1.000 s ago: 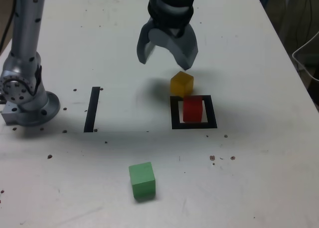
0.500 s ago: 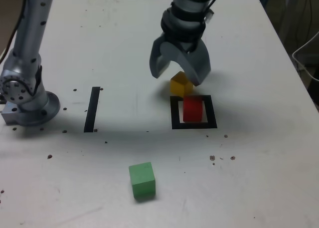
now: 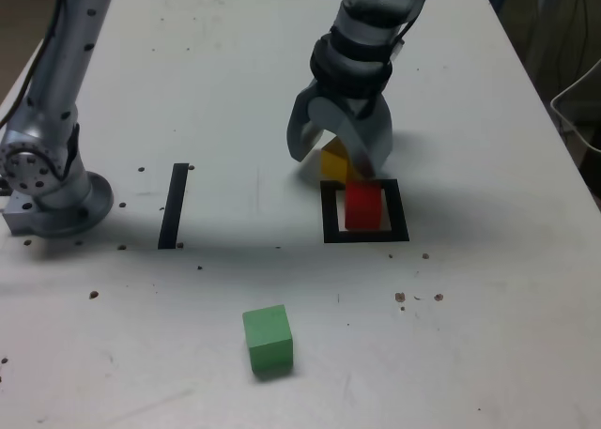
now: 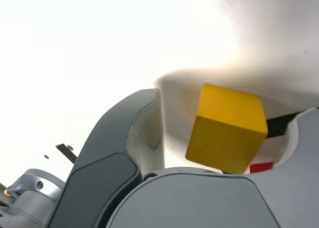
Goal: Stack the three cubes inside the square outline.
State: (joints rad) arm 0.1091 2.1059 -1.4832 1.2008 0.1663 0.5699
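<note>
the yellow cube [image 4: 227,128] lies between the parted fingers of the hand [image 3: 327,161], nearer the finger on the square outline's [image 3: 399,213] side, not gripped as far as the views show. it sits skewed on the counter [image 3: 225,288], just behind the red cube [image 3: 362,206] inside the outline; no writing is readable.

We see the open jaws [image 3: 340,155] around the yellow cube [image 3: 334,160], partly hiding it; the red cube [image 3: 363,206] sits inside the square outline [image 3: 399,224], while the green cube [image 3: 269,340] rests on the white surface [image 3: 488,307], well apart from both other cubes
</note>
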